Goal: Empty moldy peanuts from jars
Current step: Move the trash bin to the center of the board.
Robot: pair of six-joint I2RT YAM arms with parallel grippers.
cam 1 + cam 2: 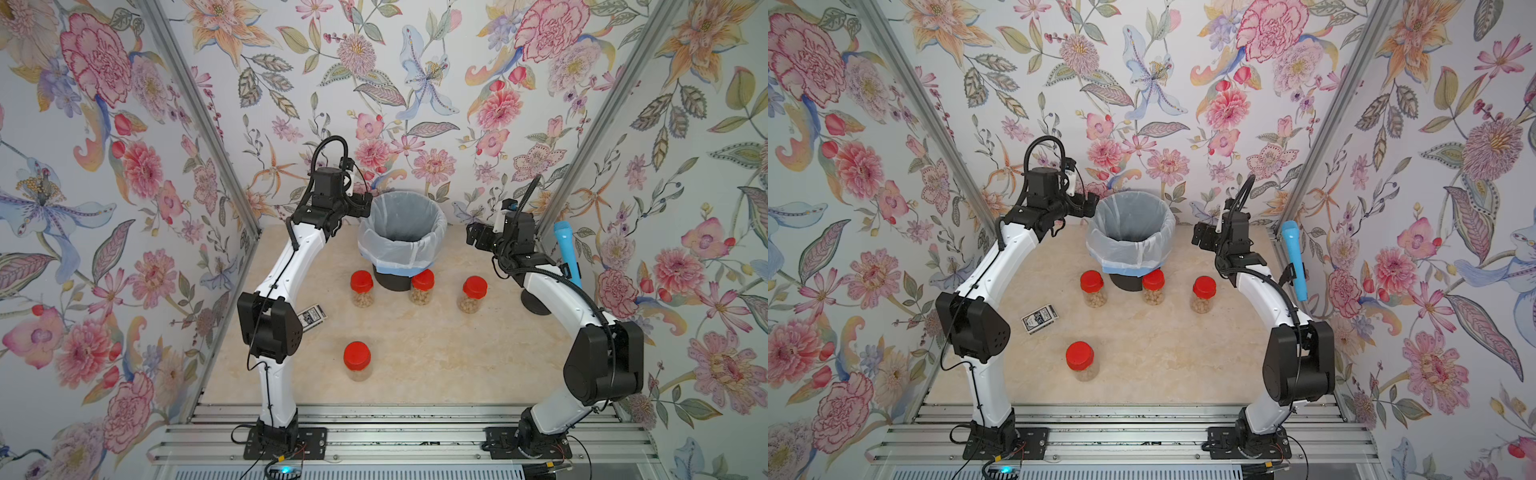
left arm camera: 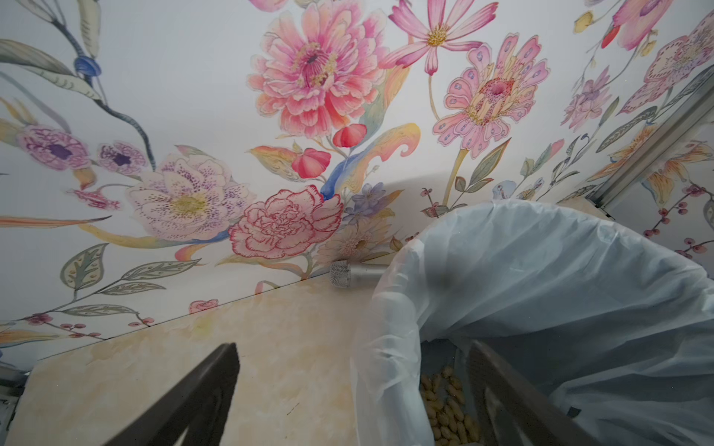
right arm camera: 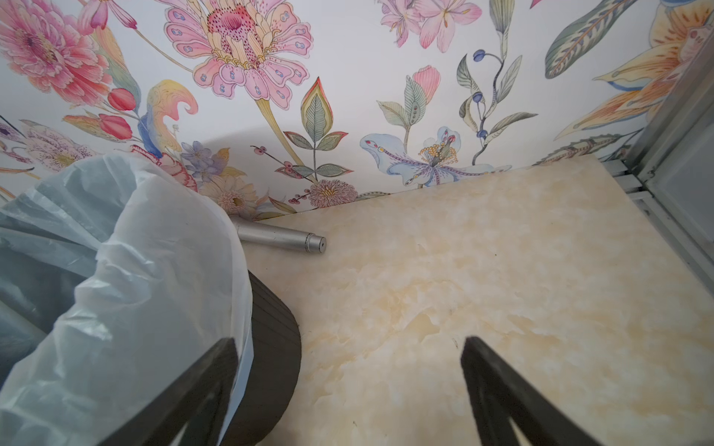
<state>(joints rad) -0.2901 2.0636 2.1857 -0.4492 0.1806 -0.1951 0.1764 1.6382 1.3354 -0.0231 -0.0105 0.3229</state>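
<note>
Front jar [image 1: 357, 362], three jars [image 1: 422, 287] behind: four, all capped. One bin [image 1: 399, 254]. Left fingers [image 2: 185, 405], right fingers [image 3: 185, 397] spread, empty.

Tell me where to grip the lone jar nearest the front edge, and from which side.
Probably the clear body just below the red lid, coming in level from the robot's left. The jar stands upright and alone, and a body grip leaves the lid free to unscrew.

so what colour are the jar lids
Bright red lids on all four jars, clearest in a top view.
</note>
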